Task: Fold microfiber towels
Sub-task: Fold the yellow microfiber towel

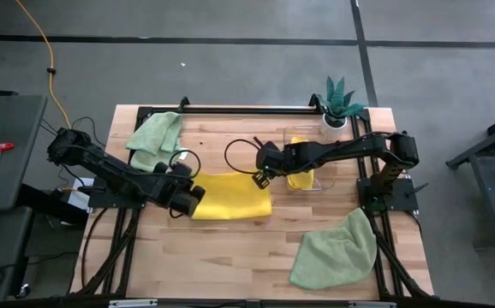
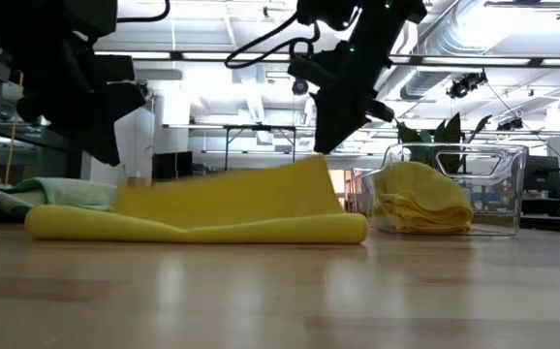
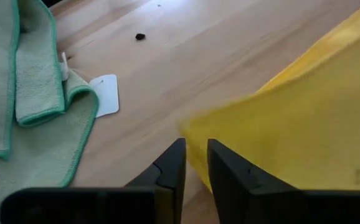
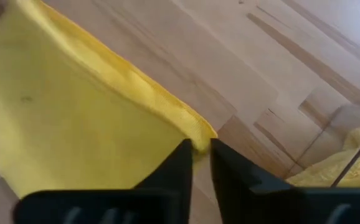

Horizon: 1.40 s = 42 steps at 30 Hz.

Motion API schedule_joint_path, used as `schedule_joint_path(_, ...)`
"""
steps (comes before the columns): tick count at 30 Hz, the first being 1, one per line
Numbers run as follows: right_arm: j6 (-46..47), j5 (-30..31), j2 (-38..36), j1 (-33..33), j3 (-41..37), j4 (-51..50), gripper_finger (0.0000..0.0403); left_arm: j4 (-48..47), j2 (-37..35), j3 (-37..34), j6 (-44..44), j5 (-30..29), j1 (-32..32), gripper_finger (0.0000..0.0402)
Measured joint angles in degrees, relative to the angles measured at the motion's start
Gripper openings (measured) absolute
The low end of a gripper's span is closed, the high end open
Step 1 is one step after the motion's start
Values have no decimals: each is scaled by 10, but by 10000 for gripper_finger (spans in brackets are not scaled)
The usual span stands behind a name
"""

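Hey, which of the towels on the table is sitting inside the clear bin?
The bunched yellow towel in the clear bin by the potted plant. The other yellow towel lies folded mid-table, and both green ones lie on bare wood.

Overhead camera straight down, low camera level across the pale wooden table, wrist cameras close, all sharing the flat yellow microfiber towel.

Table: pale wood planks, smooth, low sheen. Yellow towel and sage green towels: soft, matt, napped cloth. Bin: clear glossy plastic.
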Motion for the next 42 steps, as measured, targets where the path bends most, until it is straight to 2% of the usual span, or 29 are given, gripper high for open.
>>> schedule_joint_path(8,-41,32,0,-4,0,6,174,-6,-7,0,70,23,24,136)
schedule_joint_path(13,-88,27,-6,-7,0,14,221,-29,-38,12,131,27,34,176)
schedule_joint_path(17,-122,10,-28,-3,0,19,233,-34,-92,27,170,27,28,192)
schedule_joint_path(20,-136,-12,-44,11,0,32,233,5,-144,30,209,38,5,194)
schedule_joint_path(24,-167,-50,-50,36,0,74,233,125,-198,29,298,59,-40,192)
schedule_joint_path(28,-189,-91,-50,64,0,123,233,228,-211,29,397,71,-93,191)
schedule_joint_path(30,-189,-94,-50,77,0,133,233,245,-205,30,435,80,-117,191)
schedule_joint_path(32,-191,-95,-49,88,0,136,233,222,-188,29,449,90,-135,191)
schedule_joint_path(36,-195,-100,-49,108,0,117,233,167,-125,28,451,113,-149,191)
schedule_joint_path(42,-164,-98,-49,118,-19,114,233,174,-5,29,464,141,-145,191)
